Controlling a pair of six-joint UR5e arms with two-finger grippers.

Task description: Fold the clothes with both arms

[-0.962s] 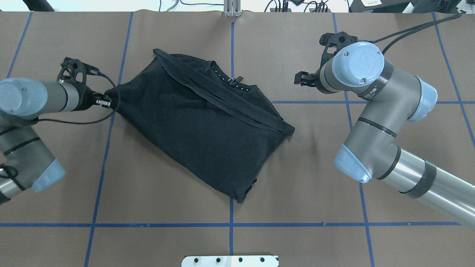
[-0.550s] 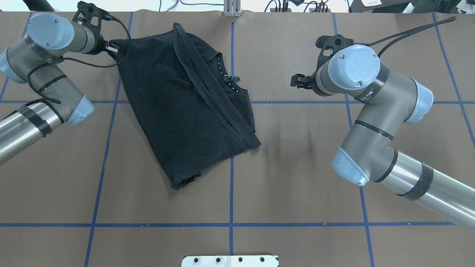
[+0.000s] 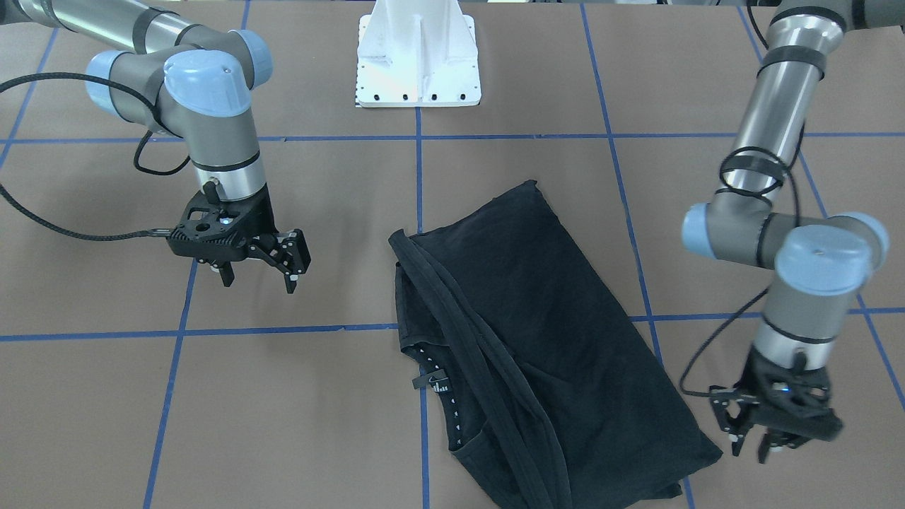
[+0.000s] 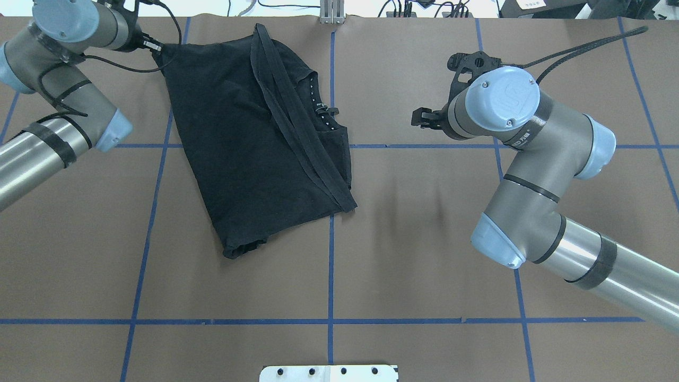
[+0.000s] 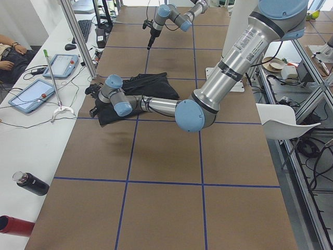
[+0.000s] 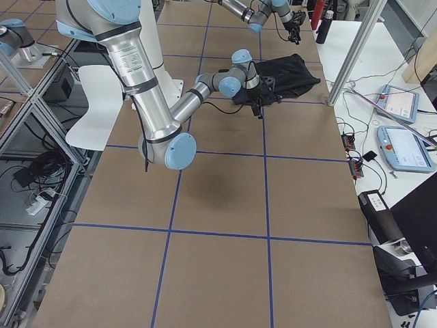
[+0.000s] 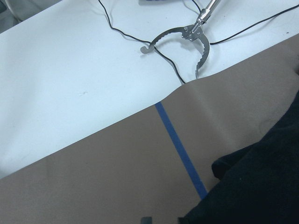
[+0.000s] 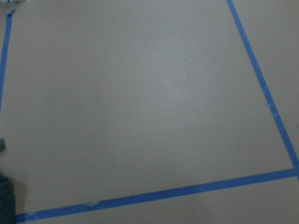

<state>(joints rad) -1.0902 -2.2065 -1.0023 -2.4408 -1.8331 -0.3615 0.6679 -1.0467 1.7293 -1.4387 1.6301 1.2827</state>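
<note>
My left gripper (image 3: 749, 450) hangs above the worktop at the far-left corner of the black T-shirt (image 4: 249, 159), its fingers opening to let that corner go. My right gripper (image 3: 259, 281) hangs above bare worktop (image 4: 424, 265) with its 2 fingers spread and nothing between them, well apart from the shirt's nearest edge. The shirt lies flat on the far-left part of the worktop as a slanted, uneven oblong, already doubled over, with its long axis running from my left gripper toward the centre tape line (image 4: 331, 276). I judge this to be the laying-out step between folds: the cloth is placed but not squared. The next move probably calls for my right gripper to cross to the shirt's free right edge and come down low enough to catch thin layers against the surface, so both arms can lift together. The fabric is matte, limp knit, faintly wrinkled. A hem band (image 4: 297, 138) lies across it as a narrow double strip, and the collar (image 4: 321, 114) shows small white marks. The worktop cover looks like smooth brown paper.
</note>
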